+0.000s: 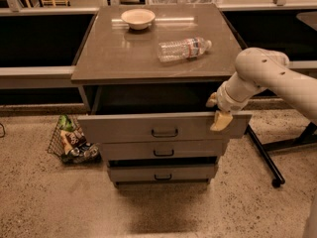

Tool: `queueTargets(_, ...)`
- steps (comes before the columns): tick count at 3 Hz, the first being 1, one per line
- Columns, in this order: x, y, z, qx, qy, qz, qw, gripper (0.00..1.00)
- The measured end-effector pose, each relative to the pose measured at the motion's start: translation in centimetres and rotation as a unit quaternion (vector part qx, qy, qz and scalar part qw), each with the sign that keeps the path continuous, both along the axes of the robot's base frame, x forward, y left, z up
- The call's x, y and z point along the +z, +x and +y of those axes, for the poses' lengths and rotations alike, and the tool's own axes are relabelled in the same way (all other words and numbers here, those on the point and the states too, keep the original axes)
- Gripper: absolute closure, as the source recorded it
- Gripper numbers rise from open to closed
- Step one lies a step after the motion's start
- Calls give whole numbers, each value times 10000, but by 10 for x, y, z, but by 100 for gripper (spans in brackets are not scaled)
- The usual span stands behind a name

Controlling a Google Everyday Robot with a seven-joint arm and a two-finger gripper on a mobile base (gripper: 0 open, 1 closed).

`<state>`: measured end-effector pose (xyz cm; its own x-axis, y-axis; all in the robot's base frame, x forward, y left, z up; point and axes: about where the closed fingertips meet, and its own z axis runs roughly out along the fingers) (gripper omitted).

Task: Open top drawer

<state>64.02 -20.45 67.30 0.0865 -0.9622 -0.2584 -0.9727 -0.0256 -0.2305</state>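
Observation:
The top drawer (pixel 124 128) is the widest grey drawer of the cabinet. It stands pulled out towards the camera, its dark inside showing under the tabletop. Its small black bar handle (pixel 164 133) sits at the centre of the front panel. My gripper (pixel 217 112) is at the right end of the drawer front's top edge, reaching in from the right on the white arm (pixel 267 76). Two narrower grey drawers (pixel 163 151) sit below, the lowest one (pixel 162 173) slightly pulled out.
A brown tabletop (pixel 124 53) carries a white bowl (pixel 138 18) at the back and a clear plastic bottle (pixel 184 48) lying on its side. A wire basket of packets (pixel 72 140) stands on the floor at the left. A black stand leg with a wheel (pixel 265 155) is at the right.

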Motion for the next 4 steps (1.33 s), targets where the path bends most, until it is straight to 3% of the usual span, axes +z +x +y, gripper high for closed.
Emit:
queueTargets(1,-12,-13,8,84,-75,207,9997,0)
queueTargets(2,-33,-31,18,183,-90,616,9979,0)
queueTargets(3,-39,-49,25,250,-180,893,9955,15)
queueTargets(4,-30,-71,29,253,-290,1025,9940,39)
